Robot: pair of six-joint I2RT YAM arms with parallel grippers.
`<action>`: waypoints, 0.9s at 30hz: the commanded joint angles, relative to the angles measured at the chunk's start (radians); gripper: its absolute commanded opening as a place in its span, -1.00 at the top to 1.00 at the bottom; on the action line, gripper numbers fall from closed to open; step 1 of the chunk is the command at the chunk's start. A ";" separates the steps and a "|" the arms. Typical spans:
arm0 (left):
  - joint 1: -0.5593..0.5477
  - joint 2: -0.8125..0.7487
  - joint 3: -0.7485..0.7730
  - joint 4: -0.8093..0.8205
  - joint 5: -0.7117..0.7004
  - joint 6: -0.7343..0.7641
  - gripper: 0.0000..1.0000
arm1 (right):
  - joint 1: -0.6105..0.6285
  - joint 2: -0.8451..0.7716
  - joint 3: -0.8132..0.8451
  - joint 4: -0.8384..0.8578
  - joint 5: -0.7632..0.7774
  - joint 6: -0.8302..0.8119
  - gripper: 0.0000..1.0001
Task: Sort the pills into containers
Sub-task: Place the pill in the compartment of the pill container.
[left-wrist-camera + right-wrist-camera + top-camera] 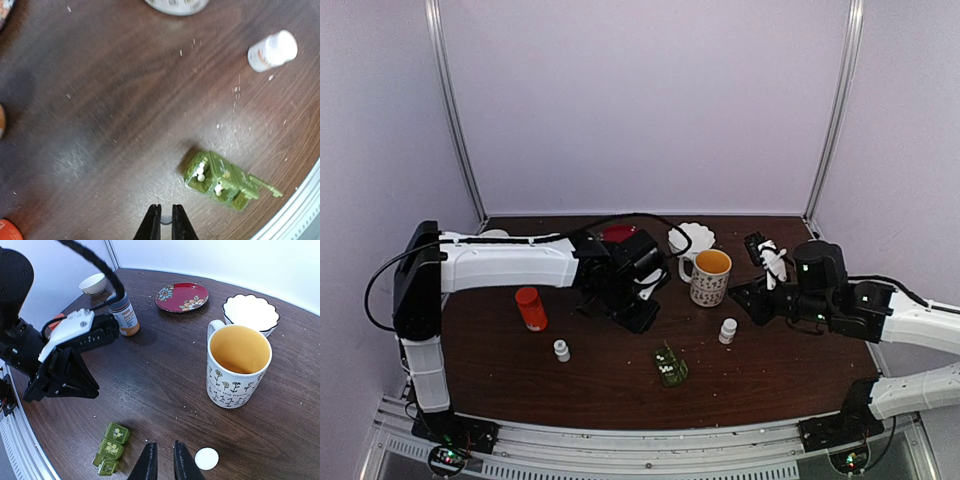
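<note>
The dark-green pill box [670, 366] lies near the table's front middle. In the left wrist view the pill box [225, 182] has two open compartments with white pills [200, 170] in them. My left gripper [165, 220] hovers above the table to the left of the box, shut on one small white pill [166, 219]. My left gripper [638, 316] is up and to the left of the box in the top view. My right gripper [163, 462] is nearly shut with nothing between its fingers. It sits between the pill box [111, 449] and a white bottle cap [206, 458].
A patterned mug [708, 277] with an orange inside, a white scalloped bowl [692, 238] and a red plate [618, 233] stand at the back. An orange bottle [530, 308] and two small white bottles [561, 350] [727, 330] stand around the box. The front rail [300, 205] is close.
</note>
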 commanded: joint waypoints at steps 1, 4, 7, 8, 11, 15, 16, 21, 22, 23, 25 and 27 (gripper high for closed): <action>-0.033 0.007 -0.052 0.051 0.016 -0.038 0.82 | -0.006 -0.028 -0.023 0.005 0.017 -0.010 0.73; -0.049 0.006 -0.076 0.055 0.032 -0.054 0.82 | -0.006 -0.033 -0.027 0.006 0.018 -0.010 0.73; -0.057 0.006 -0.097 0.082 0.073 -0.071 0.82 | -0.006 -0.034 -0.027 0.006 0.018 -0.011 0.73; -0.061 0.007 -0.103 0.099 0.083 -0.076 0.82 | -0.006 -0.034 -0.029 0.005 0.019 -0.011 0.73; -0.076 0.012 -0.108 0.131 0.109 -0.093 0.82 | -0.006 -0.039 -0.029 0.005 0.018 -0.010 0.73; -0.087 0.038 -0.104 0.151 0.126 -0.116 0.82 | -0.006 -0.046 -0.029 0.003 0.018 -0.010 0.73; -0.089 0.043 -0.102 0.151 0.128 -0.117 0.82 | -0.006 -0.048 -0.029 0.003 0.016 -0.010 0.73; -0.093 0.060 -0.098 0.166 0.120 -0.118 0.83 | -0.006 -0.059 -0.032 -0.003 0.017 -0.008 0.73; -0.092 0.063 -0.098 0.171 0.113 -0.117 0.83 | -0.006 -0.062 -0.032 -0.004 0.017 -0.008 0.73; -0.092 0.065 -0.098 0.176 0.105 -0.117 0.83 | -0.006 -0.064 -0.033 -0.005 0.018 -0.008 0.73; -0.092 0.072 -0.097 0.186 0.093 -0.118 0.82 | -0.006 -0.068 -0.035 -0.006 0.020 -0.008 0.73; -0.093 0.082 -0.093 0.196 0.089 -0.115 0.83 | -0.006 -0.071 -0.038 -0.006 0.020 -0.008 0.73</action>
